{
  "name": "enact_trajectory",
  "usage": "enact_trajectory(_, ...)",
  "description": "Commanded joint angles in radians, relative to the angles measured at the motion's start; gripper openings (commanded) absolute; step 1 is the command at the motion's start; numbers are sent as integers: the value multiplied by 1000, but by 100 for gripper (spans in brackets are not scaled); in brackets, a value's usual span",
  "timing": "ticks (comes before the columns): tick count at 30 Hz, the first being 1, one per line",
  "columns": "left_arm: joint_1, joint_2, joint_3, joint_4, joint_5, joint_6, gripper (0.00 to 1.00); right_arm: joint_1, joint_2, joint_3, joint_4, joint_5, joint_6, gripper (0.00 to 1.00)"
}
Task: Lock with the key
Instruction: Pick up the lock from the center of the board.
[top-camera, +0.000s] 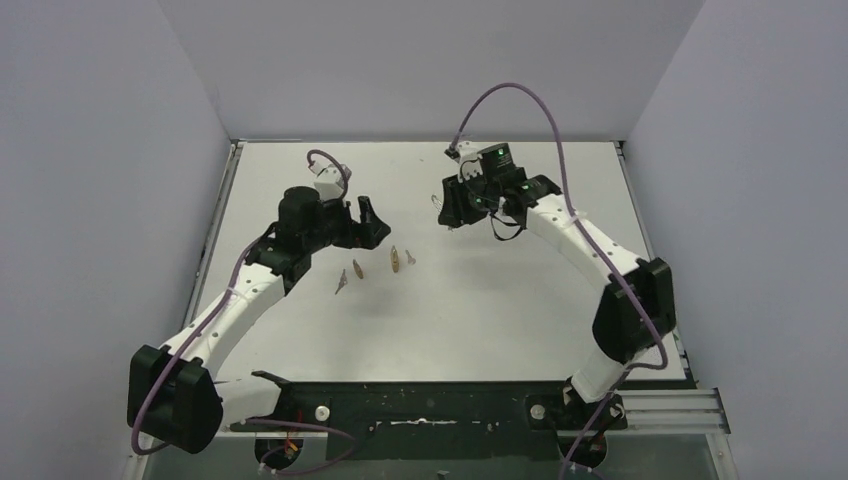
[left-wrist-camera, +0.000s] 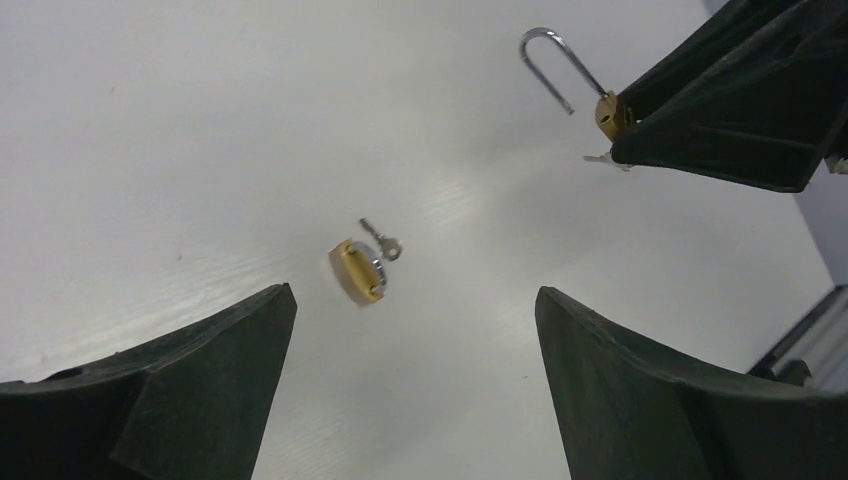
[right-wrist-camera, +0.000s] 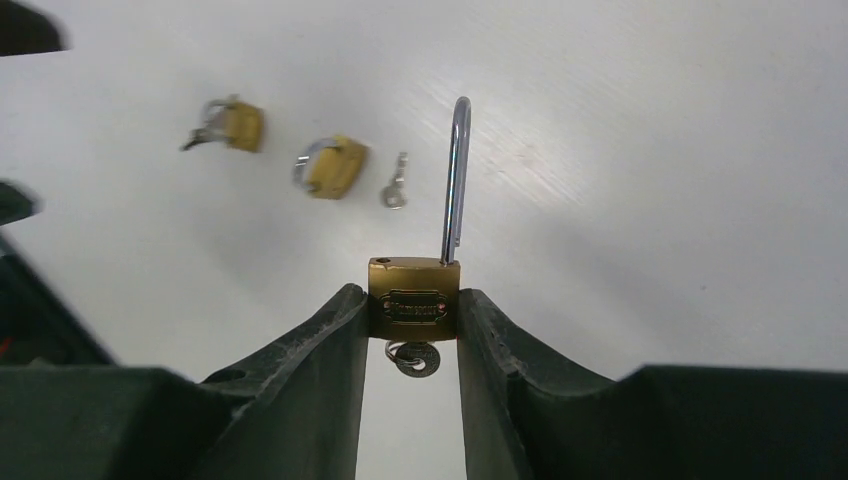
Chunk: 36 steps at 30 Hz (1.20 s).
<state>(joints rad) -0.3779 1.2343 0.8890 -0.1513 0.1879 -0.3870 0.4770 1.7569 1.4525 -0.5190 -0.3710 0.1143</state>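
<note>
Right gripper (right-wrist-camera: 413, 305): closed partway, pinching the padlock (right-wrist-camera: 414, 298) by the narrow sides of its body and holding it clear above the bench (top-camera: 500, 320). The key (right-wrist-camera: 412, 358) sits in the keyway underneath, its bow hanging between the fingers. The long shackle (right-wrist-camera: 457, 180) stands up. The left wrist view shows its free leg out of the body, so the lock is open.

Left gripper (left-wrist-camera: 415, 298): spread wide, nothing in it, hovering over the bench, apart from the padlock.

Step in hand, as I read it: bring the left across to seat the shackle, then turn the key. Line the free leg over its hole before you press. Push along the shackle's length, not sideways, or the body may twist in the pinch. Leave the key end reachable.

Materials: squared brass body with smooth faces, likely slippery. Shackle is a thin, round rod of polished steel. Key is small, flat and silvery.

Also on the bench: small lock (right-wrist-camera: 335, 165) with a loose key (right-wrist-camera: 395, 185) just beside it, and a second lock (right-wrist-camera: 238, 125) further off.
</note>
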Motion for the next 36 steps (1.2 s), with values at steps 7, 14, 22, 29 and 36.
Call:
enact_trajectory(7,53,-146,78,491,770,131,85,25,-341,-9,-108,-613,79,6)
enact_trajectory(14,145,-119,67,765,1037,-118,85,105,-406,24,-183,-615,64,8)
enact_trajectory(22,128,-32,71,1135,1249,-501,80,124,-414,82,-200,-666,76,8)
enact_trajectory(29,127,-37,57,1173,1285,-546,79,126,-408,130,-226,-697,62,9)
enact_trajectory(36,142,-27,76,1085,1220,-482,80,131,-423,147,-235,-713,55,9)
